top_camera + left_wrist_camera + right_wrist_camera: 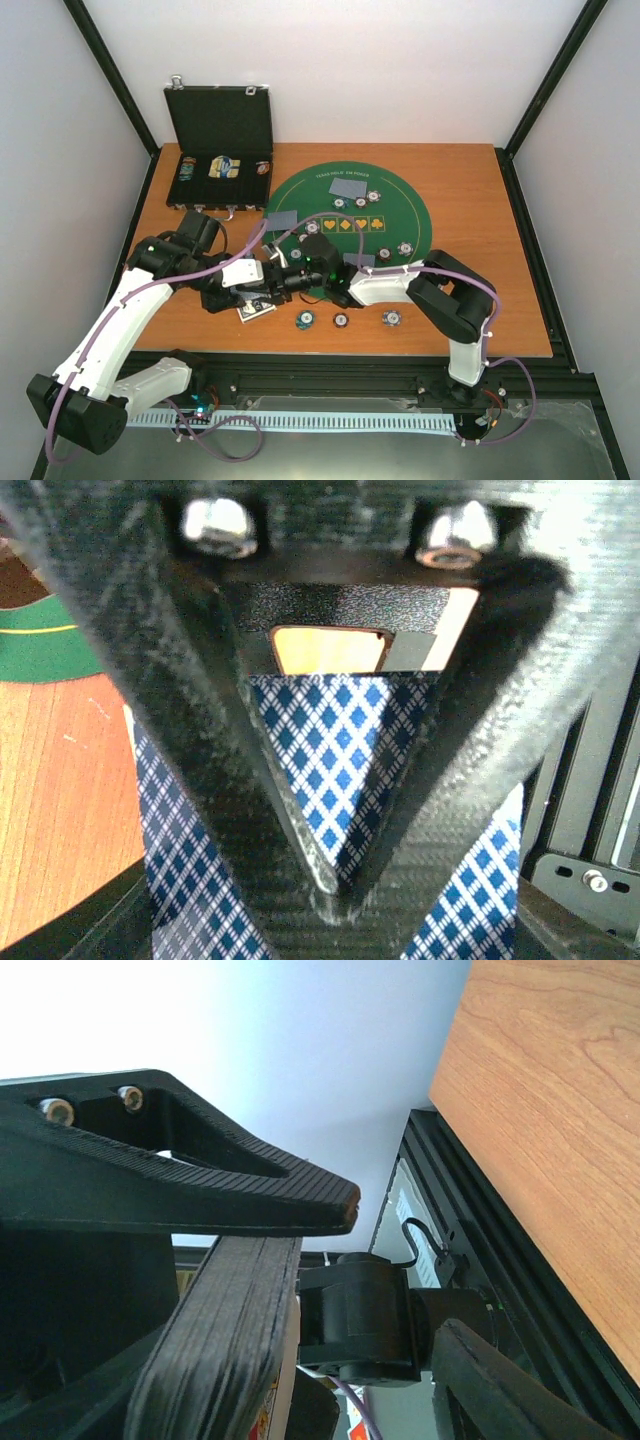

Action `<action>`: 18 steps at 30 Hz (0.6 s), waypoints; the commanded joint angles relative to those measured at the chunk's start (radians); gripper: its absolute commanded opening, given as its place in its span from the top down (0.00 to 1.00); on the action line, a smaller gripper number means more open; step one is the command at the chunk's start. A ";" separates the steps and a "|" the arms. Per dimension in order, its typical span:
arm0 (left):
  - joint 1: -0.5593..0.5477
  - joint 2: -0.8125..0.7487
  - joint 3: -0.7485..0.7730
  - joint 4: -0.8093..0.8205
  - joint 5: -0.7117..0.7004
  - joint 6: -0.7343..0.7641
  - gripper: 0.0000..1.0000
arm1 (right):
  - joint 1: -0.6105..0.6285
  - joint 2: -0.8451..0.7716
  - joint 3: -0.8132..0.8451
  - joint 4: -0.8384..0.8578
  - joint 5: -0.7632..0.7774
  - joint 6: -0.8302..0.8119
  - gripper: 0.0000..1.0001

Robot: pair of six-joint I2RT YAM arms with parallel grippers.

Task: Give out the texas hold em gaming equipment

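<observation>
Our left pincer (335,885) is clamped on the playing cards (335,770), wedged inside it. The right pincer (292,283), just beside, is not closed. A careless tug could spill cards onto the bench (480,250).

table (480,250): brown wood
mat (400,200): green felt, beneath and beyond right gripper (308,276)
case (220,180): black, open, far beyond left gripper (283,284)
chips (341,320): three on bare wood, nearer than right gripper
cards (255,312): just nearer than left gripper

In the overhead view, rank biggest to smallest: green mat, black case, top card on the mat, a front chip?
1. green round felt mat
2. open black hinged case
3. grey-blue-backed card
4. small striped round chip
</observation>
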 commanded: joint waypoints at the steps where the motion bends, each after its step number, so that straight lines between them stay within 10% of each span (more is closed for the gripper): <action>1: -0.004 -0.027 0.043 -0.006 0.013 -0.002 0.85 | -0.030 -0.031 -0.079 -0.032 0.015 -0.016 0.41; 18: -0.004 -0.022 0.042 -0.006 0.018 0.000 0.85 | -0.057 -0.182 -0.134 -0.187 0.044 -0.105 0.74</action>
